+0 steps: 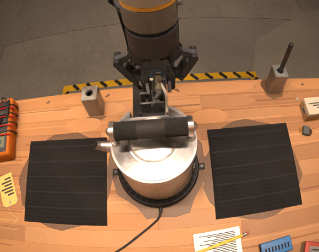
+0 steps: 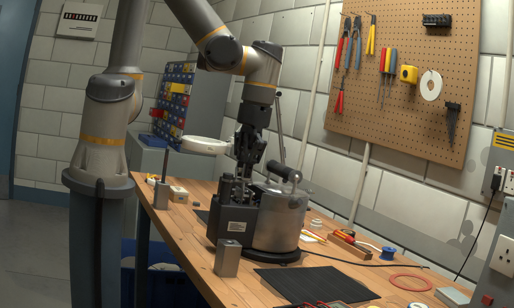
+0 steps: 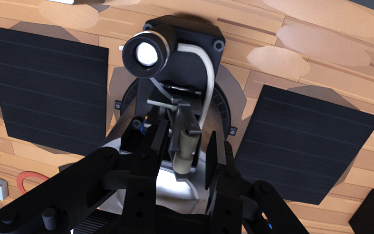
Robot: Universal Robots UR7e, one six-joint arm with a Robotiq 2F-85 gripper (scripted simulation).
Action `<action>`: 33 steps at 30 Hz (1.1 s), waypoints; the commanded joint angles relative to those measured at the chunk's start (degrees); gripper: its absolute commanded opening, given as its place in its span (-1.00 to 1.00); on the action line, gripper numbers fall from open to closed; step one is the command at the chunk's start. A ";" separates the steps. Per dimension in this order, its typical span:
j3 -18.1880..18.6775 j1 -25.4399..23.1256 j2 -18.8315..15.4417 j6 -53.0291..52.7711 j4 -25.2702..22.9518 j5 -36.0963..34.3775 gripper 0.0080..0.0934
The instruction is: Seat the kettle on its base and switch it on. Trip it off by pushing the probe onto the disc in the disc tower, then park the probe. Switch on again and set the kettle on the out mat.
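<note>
The round black base (image 1: 158, 192) is mostly hidden under the steel kettle (image 1: 155, 158), which sits on it between two black mats. The kettle's ribbed black handle (image 1: 151, 128) runs across its top. Behind the kettle stands the black switch block (image 2: 232, 218) with the disc tower (image 3: 146, 55) and a beige switch lever (image 3: 185, 151). My gripper (image 3: 184, 151) hangs open straight over that lever and holds nothing. The dark probe (image 1: 285, 57) stands upright in a grey holder (image 1: 275, 79) at the far right of the bench. A second, empty grey holder (image 1: 92, 99) stands far left.
The bench's far edge with hazard tape (image 1: 217, 76) runs just behind the blocks. The left mat (image 1: 66, 180) and right mat (image 1: 253, 168) flank the kettle. A power cord (image 1: 145, 231) leads to the near edge. An orange meter (image 1: 2, 129) sits far left.
</note>
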State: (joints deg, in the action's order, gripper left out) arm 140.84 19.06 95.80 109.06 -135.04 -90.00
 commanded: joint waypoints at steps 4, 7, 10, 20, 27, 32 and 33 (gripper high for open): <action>-0.02 0.00 0.02 0.00 -0.03 0.00 -0.30; -0.02 0.00 0.02 0.00 -0.03 0.00 -0.30; -0.03 0.00 0.03 0.00 0.00 0.00 -0.30; -0.80 0.00 1.43 0.00 2.15 0.00 -0.30; -2.21 0.00 3.65 0.00 5.76 0.00 -0.30; -3.40 0.00 5.26 0.00 8.58 0.00 -0.30; -3.64 0.00 5.55 0.00 9.11 0.00 -0.30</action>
State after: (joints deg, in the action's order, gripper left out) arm 137.19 19.06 101.39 109.06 -125.84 -90.00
